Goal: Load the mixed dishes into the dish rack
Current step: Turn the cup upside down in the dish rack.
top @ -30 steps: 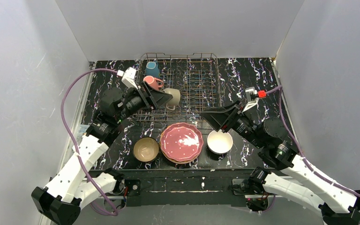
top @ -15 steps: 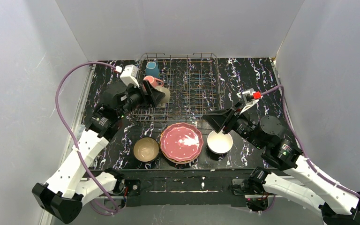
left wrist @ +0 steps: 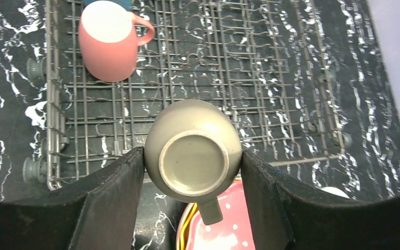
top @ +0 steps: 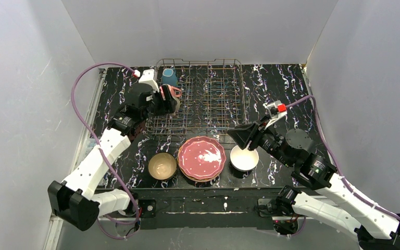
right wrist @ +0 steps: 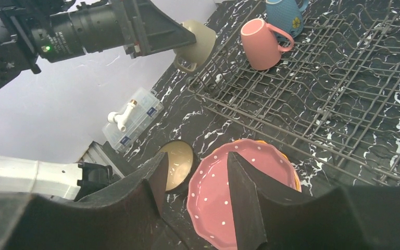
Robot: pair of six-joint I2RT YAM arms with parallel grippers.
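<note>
Two left fingers (left wrist: 109,203) grip olive-grey mug (left wrist: 192,151) btwn them, over rack (left wrist: 271,78).

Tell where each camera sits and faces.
Top external: above, behind the robot, looking down on the dish rack; left arm, right arm show.
Left wrist: over the rack, looking down; left gripper clamps the olive-grey mug.
Right wrist: high, facing the rack; open right gripper frames the pink plate.
Both wrists see the pink mug.

Marbled table (top: 284,86) bears dish rack (top: 213,96), tan bowl (top: 162,165), plates (top: 202,157), white bowl (top: 244,158).
</note>
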